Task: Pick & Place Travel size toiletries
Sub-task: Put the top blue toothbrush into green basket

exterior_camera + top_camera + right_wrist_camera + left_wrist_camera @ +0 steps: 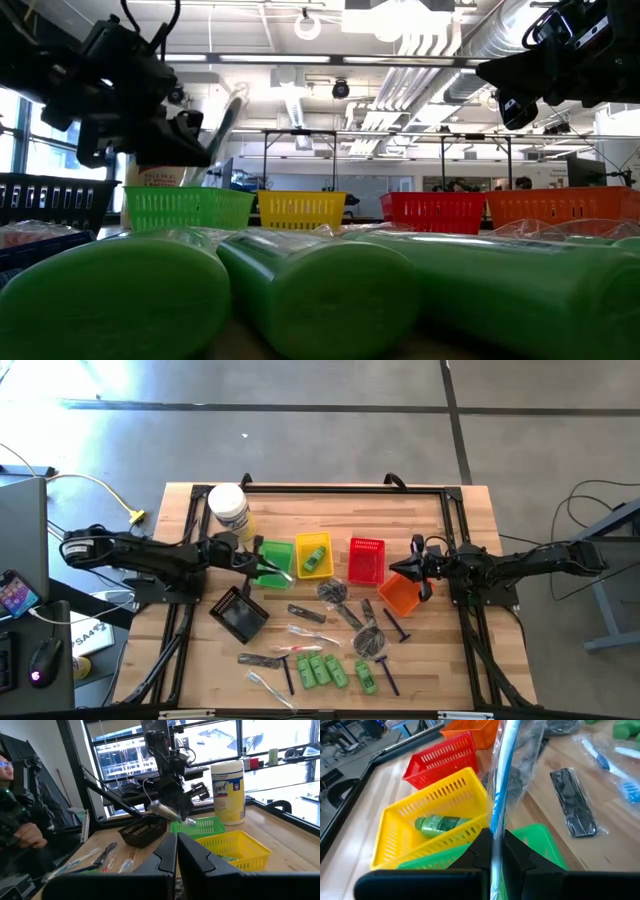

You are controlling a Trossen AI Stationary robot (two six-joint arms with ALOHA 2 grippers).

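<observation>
My left gripper [258, 560] hovers over the green basket [272, 568], shut on a clear-wrapped stick with a blue and white core [501, 780]. The low view also shows this stick [224, 125], slanting. My right gripper [418, 575] waits shut above the orange basket [400, 594], holding nothing. One green bottle [440, 823] lies in the yellow basket [313, 557]. On the near part of the table lie several green bottles [322, 669], black razor sticks [396, 626], clear-wrapped sticks [303, 631] and wrapped dark round pieces [372, 643]. My left gripper pinches the clear-wrapped stick between its two fingers [517, 852], near one end of it [493, 837]. The fingers come from the table's left and lie along the stick, which runs on past the fingertips. The stick is lifted clear over the green basket and slants upward.
A red basket [366, 560] stands between the yellow and orange ones. A black basket [238, 612] sits tilted near the left arm. A large white jar with a yellow label [228, 510] stands behind the green basket. A black frame rail [340, 488] borders the table.
</observation>
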